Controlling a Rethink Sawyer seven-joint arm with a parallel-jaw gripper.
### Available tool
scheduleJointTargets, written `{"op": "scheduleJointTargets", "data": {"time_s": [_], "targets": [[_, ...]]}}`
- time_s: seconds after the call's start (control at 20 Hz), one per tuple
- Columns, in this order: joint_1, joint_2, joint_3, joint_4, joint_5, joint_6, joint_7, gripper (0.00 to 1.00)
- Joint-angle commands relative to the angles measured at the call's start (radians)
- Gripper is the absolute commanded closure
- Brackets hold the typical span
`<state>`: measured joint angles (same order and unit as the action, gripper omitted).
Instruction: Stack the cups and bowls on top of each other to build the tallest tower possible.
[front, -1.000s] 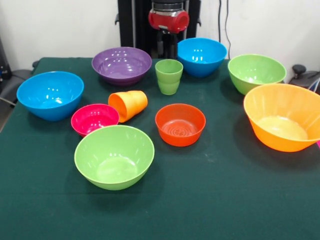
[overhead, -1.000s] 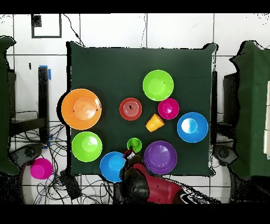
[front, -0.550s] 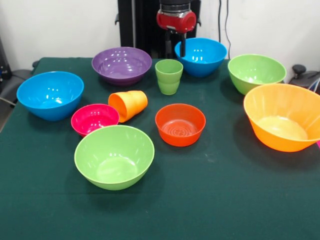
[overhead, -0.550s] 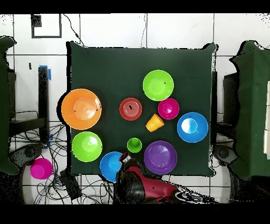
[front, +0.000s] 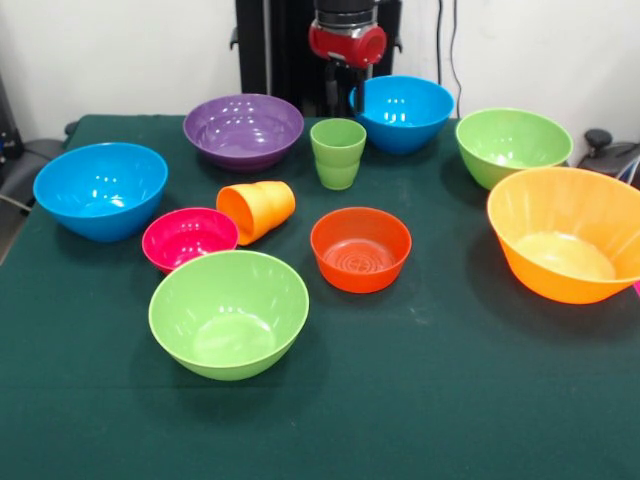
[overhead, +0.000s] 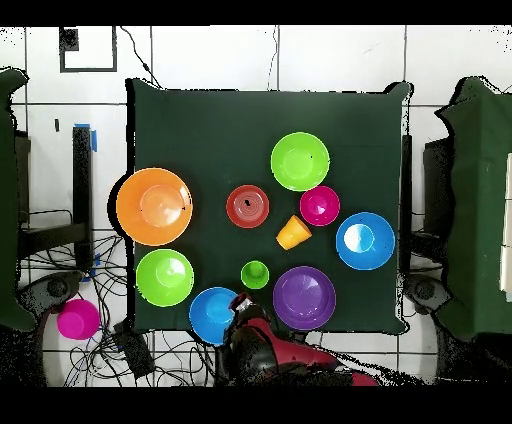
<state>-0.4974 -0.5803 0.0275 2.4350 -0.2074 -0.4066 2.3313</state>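
Green cloth covers your worktop (front: 450, 400), and every piece sits on it singly: nothing is stacked yet, so as far as you can see the tower has not begun. The light green cup (front: 338, 152) stands upright toward the back, between the purple bowl (front: 243, 128) and a blue bowl (front: 402, 110). The orange cup (front: 257, 209) lies tipped on its side, touching or nearly touching the small magenta bowl (front: 188, 238); you will likely need to right it before it can go on a stack. The small orange-red bowl (front: 361, 248) sits mid-cloth, a light green bowl (front: 229, 312) nearest the camera, the second blue bowl (front: 100, 188) at the left edge, and the other light green bowl (front: 513, 143) just behind the large orange bowl (front: 568, 232) on the right. Your gripper (front: 344, 93) hangs at the back, beside the rear blue bowl's rim, holding nothing you can make out; it is wide open. All ten pieces remain to place.
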Motion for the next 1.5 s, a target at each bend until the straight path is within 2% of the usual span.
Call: {"op": "scheduleJointTargets", "data": {"time_s": [0.05, 0.3, 0.4, 0.55, 1.05, 1.5], "targets": [[-0.02, -0.009, 0.017, -0.082, 0.013, 0.026, 0.124, 0.0], [-0.033, -0.046, 0.008, -0.067, 0.009, 0.055, 0.115, 0.0], [-0.03, -0.032, 0.011, -0.067, 0.013, 0.049, 0.122, 0.0], [-0.019, 0.031, 0.01, -0.086, 0.023, 0.011, 0.142, 0.0], [0.029, 0.109, 0.011, -0.089, 0.08, -0.045, 0.206, 0.0], [0.027, 0.13, 0.016, -0.11, 0.083, -0.045, 0.198, 0.0]]}}
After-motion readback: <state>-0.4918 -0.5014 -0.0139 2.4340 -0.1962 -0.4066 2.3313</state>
